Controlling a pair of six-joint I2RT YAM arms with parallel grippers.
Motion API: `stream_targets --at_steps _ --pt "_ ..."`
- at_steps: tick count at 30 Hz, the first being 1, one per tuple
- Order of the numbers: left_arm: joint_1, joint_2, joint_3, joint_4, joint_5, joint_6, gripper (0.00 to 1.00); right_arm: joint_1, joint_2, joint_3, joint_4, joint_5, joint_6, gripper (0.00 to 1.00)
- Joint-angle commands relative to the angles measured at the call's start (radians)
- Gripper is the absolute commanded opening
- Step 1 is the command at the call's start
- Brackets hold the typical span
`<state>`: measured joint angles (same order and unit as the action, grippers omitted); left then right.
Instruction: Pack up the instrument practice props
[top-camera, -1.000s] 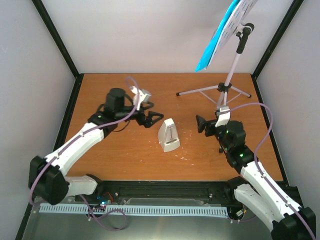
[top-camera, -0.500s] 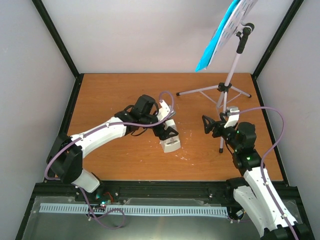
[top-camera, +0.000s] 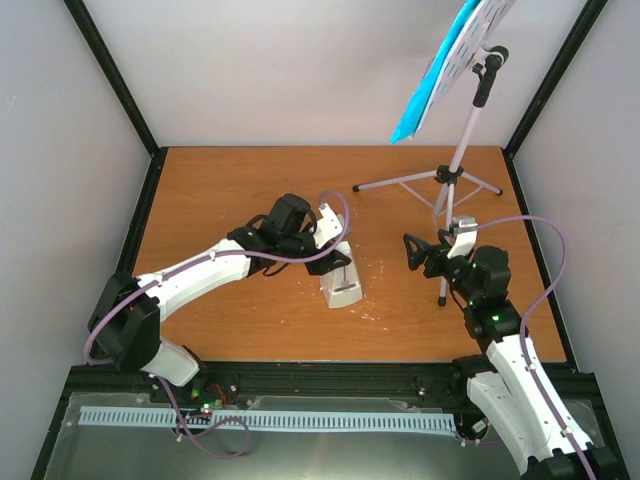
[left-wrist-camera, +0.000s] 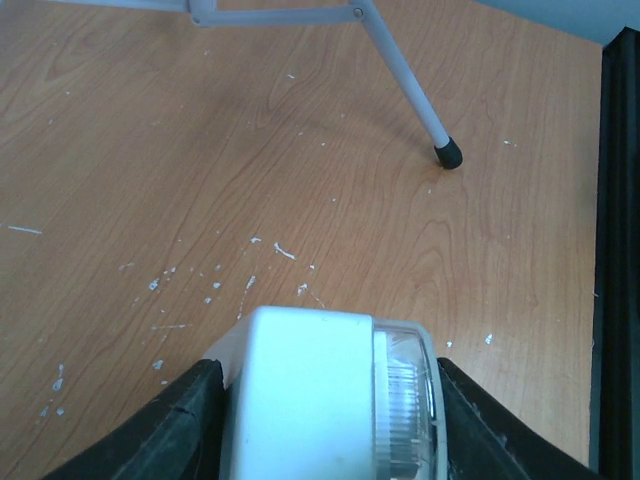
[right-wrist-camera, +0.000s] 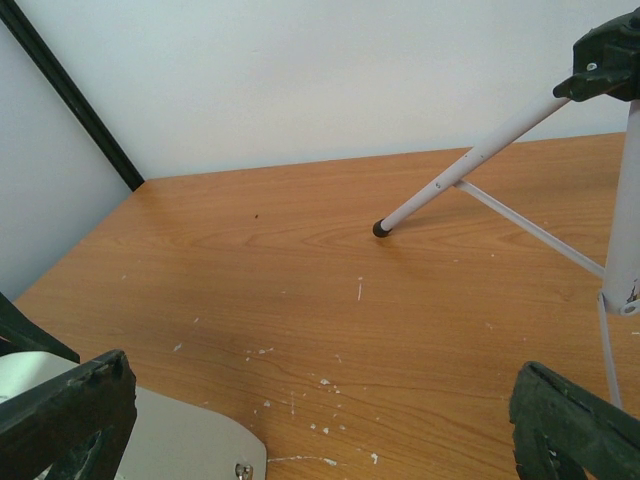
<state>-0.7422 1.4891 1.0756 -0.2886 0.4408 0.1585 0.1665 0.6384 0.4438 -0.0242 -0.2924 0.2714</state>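
From above, the metronome (top-camera: 343, 287) stands on the surface (top-camera: 220, 190) left of the legs of the music stand (top-camera: 465, 140), the left arm stretched low with the left tool (top-camera: 333, 262) straddling it; light, rigid and slick, I'd judge, best taken on its opaque flanks. The left wrist shows fingers (left-wrist-camera: 170, 430) hugging both sides, pinching or not I cannot tell; the right wrist shows the right tool (right-wrist-camera: 320, 415) gaping wide, empty.

The wooden tabletop (top-camera: 220, 190) is showing white scuff marks (left-wrist-camera: 283, 251) near its centre. Black frame posts (top-camera: 110, 75) are bordering the white walls (top-camera: 280, 70). A slotted white strip (top-camera: 300, 421) is lying along the near edge.
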Motion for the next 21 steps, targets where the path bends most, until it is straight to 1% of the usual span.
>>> stream_targets --at_steps 1,3,6,9,11,13,15,17,18,21 --pt "-0.009 -0.024 -0.002 0.007 -0.009 0.018 0.47 -0.010 -0.014 -0.008 0.006 0.005 0.003 1.00" --pt "-0.009 -0.023 -0.002 0.009 -0.018 0.011 0.43 -0.010 -0.018 -0.008 0.004 0.011 0.003 1.00" --pt "-0.011 -0.028 -0.003 0.005 -0.069 -0.010 0.42 -0.010 -0.025 -0.008 0.001 0.017 -0.002 1.00" --pt "-0.012 -0.050 -0.015 -0.006 -0.203 -0.073 0.42 -0.010 -0.035 -0.011 -0.007 0.031 -0.010 1.00" --pt "-0.013 -0.073 -0.035 -0.010 -0.340 -0.160 0.40 -0.010 -0.044 -0.016 -0.011 0.036 -0.012 1.00" --pt "-0.013 -0.093 -0.052 -0.031 -0.481 -0.297 0.39 -0.010 -0.048 -0.024 -0.008 0.033 -0.008 1.00" --pt "-0.012 -0.106 -0.058 -0.062 -0.565 -0.432 0.41 -0.010 -0.043 -0.033 0.017 -0.020 -0.012 1.00" --pt "-0.012 -0.114 -0.068 -0.063 -0.563 -0.538 0.46 -0.010 -0.024 -0.035 0.036 -0.081 -0.010 1.00" --pt "-0.012 -0.116 -0.072 -0.054 -0.540 -0.574 0.51 -0.010 -0.009 -0.032 0.042 -0.100 -0.002 1.00" --pt "-0.013 -0.121 -0.089 -0.002 -0.437 -0.644 0.79 -0.010 0.034 -0.010 0.023 -0.137 0.003 1.00"
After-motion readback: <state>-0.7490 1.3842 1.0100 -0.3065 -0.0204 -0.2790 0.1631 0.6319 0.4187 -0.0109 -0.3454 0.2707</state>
